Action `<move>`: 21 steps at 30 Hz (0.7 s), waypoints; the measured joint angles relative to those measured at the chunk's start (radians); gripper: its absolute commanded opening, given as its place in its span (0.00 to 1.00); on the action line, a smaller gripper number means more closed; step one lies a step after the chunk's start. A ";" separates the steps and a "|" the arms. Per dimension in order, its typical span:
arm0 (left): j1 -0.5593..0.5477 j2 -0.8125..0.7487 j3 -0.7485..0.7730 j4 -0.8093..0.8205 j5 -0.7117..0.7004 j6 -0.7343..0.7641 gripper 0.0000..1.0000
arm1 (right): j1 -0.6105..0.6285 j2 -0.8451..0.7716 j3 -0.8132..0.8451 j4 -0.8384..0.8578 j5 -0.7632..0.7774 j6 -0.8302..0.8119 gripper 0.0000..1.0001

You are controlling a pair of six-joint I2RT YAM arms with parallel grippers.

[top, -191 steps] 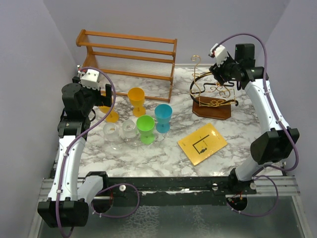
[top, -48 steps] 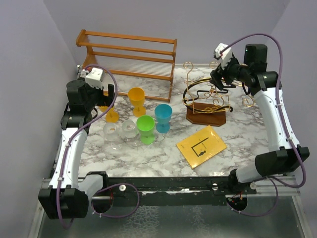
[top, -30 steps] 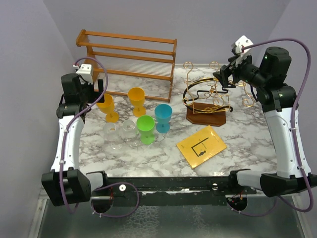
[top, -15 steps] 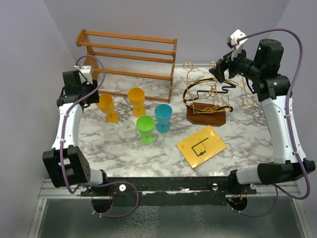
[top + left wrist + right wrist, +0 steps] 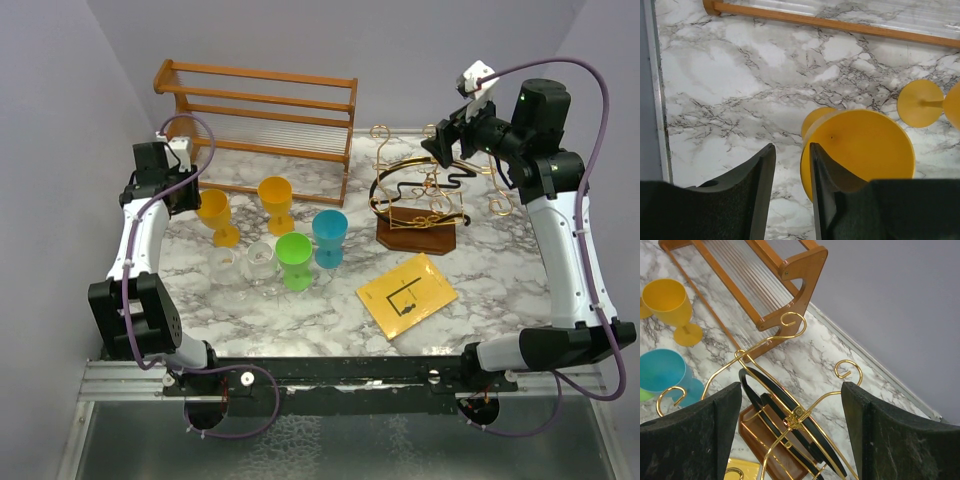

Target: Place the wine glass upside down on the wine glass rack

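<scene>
The left gripper [image 5: 791, 147] is hanging low over the marble table [image 5: 500, 300] at about 9 o'clock in the overhead view, with its jaws set narrow. One finger [image 5: 822, 190] is lying across the rim edge of a yellow wine glass [image 5: 865, 150]. The other finger is standing apart from the glass, with bare marble showing in the gap, so the jaws are not clamping it. The glass is standing upright on its foot. A second yellow glass [image 5: 276, 200] is standing at its 3 o'clock, and blue [image 5: 329, 237], green [image 5: 294, 260] and two clear glasses [image 5: 262, 262] are grouped toward its 4 o'clock. The wine glass rack [image 5: 420, 230], gold wire on a dark wooden base, is sitting at about 2 o'clock on the table, well apart from the glass and carrying nothing. The right gripper [image 5: 791, 390] is hovering above the rack with its jaws spread wide and holding nothing. An orange-brown slatted shelf [image 5: 255, 110] is standing at 11 o'clock, and a yellow card [image 5: 408, 289] is lying at the rack's 6 o'clock.
</scene>
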 measured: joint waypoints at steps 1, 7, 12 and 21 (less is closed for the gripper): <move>0.000 0.007 0.000 0.000 0.000 0.000 0.32 | 0.000 0.002 0.000 0.000 0.000 0.000 0.80; 0.000 0.042 0.002 -0.010 0.003 0.003 0.19 | 0.000 0.009 -0.003 -0.003 0.000 0.000 0.81; 0.000 0.067 0.029 -0.027 0.020 0.005 0.00 | 0.000 0.009 -0.006 -0.004 0.000 -0.003 0.80; 0.000 0.050 0.128 -0.076 0.054 0.019 0.00 | 0.000 0.021 0.003 -0.005 0.000 -0.026 0.82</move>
